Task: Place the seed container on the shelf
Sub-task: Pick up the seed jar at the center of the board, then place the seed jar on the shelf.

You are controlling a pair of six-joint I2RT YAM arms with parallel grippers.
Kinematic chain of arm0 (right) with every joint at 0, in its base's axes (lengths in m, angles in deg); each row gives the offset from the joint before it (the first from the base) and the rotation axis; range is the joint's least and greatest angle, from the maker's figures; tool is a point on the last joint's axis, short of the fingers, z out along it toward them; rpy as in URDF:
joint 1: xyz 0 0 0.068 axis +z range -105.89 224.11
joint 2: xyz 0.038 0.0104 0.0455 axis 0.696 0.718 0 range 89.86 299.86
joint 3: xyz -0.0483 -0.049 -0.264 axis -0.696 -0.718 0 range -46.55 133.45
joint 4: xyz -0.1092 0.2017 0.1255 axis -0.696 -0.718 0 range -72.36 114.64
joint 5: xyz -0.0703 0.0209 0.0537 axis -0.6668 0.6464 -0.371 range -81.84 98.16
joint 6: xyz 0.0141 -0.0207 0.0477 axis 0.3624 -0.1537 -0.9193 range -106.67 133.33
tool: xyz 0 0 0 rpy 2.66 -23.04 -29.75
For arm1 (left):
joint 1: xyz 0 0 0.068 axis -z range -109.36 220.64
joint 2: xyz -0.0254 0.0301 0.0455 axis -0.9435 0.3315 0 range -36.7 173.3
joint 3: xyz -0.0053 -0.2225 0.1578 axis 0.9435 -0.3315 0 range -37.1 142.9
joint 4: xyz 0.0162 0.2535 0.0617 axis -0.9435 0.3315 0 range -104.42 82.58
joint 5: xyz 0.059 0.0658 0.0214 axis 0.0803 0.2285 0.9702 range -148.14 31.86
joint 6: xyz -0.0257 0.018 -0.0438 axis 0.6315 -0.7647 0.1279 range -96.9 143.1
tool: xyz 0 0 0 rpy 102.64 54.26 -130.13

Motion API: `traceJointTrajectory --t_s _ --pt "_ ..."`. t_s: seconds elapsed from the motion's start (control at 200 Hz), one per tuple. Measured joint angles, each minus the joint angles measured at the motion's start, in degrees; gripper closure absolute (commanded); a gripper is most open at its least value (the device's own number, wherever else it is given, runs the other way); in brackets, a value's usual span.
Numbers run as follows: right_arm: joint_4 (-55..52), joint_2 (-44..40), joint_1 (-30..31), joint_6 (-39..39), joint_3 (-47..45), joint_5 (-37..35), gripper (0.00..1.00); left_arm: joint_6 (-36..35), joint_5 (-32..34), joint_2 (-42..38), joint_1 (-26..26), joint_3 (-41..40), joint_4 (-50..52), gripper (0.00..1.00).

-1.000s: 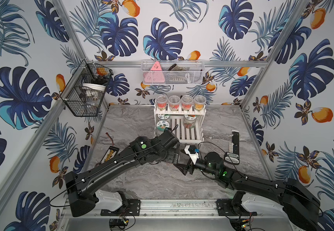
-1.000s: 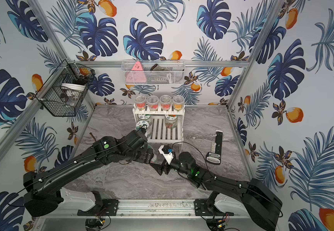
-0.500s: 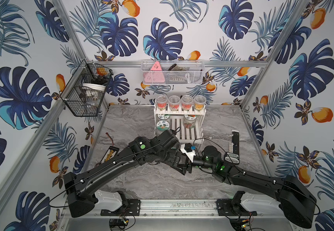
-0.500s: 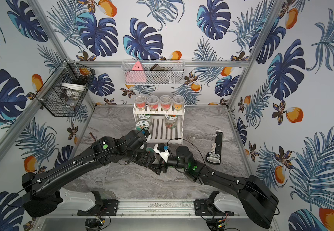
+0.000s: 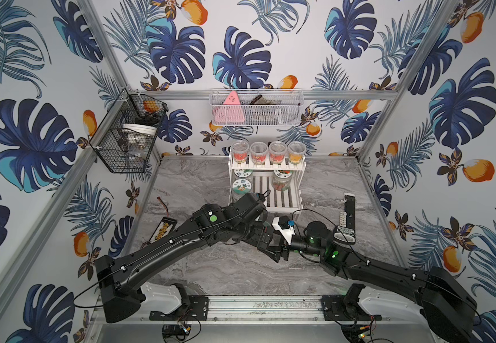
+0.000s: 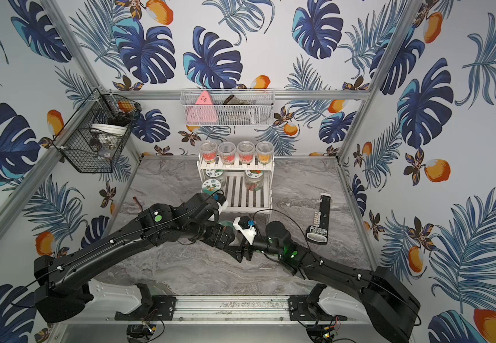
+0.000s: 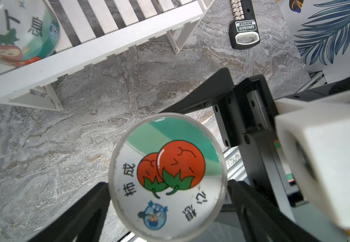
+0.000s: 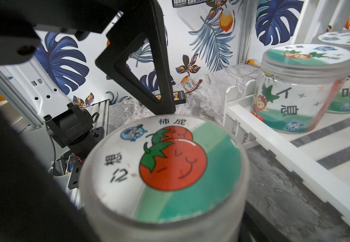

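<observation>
Seed container [image 7: 166, 174], a clear round tomato-lidded jar, is flanked by left claw [image 7: 167, 188] and right claw [image 8: 163, 188], grips not discernible; the white slatted shelf [image 7: 98, 50] is not yet reached.

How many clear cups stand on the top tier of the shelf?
4. All stand in one row on the shelf top tier: left-end cup, second cup, third cup, right-end cup. None seems hidden behind them.
</observation>
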Motion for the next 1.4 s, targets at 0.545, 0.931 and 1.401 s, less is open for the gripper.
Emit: traceJointTrajectory --t_s 0.545,0.931,1.401 --pt "-1.44 -4.0 -0.02 -2.93 -1.6 -18.23 0.35 5.05 9.25 -7.78 -0.48 -3.87 -4.44 0.01" --pt "-3.96 4.83 -0.02 -2.93 8.15 -41.83 0.35 10.25 12.22 -12.02 -9.31 -11.93 -6.58 0.01" --pt "-8.74 15.67 0.11 -6.67 18.23 -58.01 0.31 10.4 7.3 -11.89 -11.89 -14.49 -9.25 0.02"
